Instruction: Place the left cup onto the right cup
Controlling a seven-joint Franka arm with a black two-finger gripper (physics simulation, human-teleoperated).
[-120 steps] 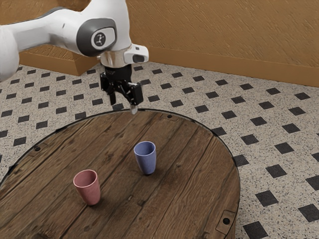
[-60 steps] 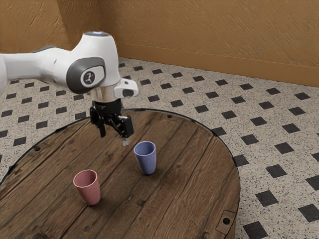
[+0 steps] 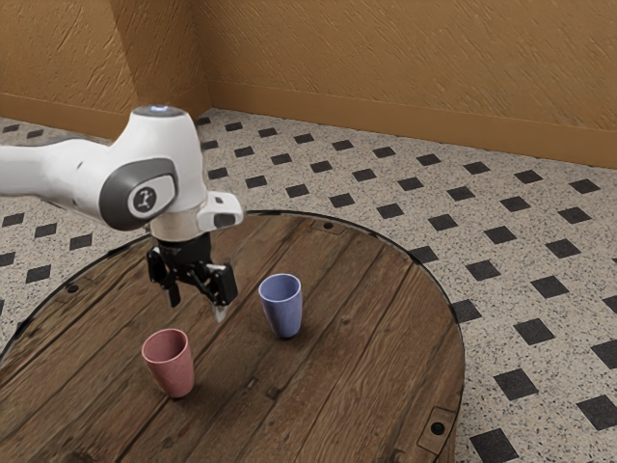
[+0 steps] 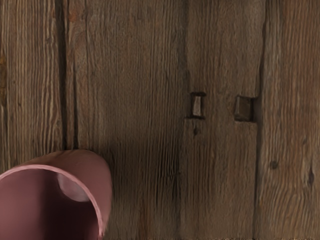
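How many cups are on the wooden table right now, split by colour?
pink cup: 1
blue cup: 1
Total: 2 cups

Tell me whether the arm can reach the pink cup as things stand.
Probably yes: the open jaws hang just above and beyond the pink cup, nothing between; the blue cup stands well aside.
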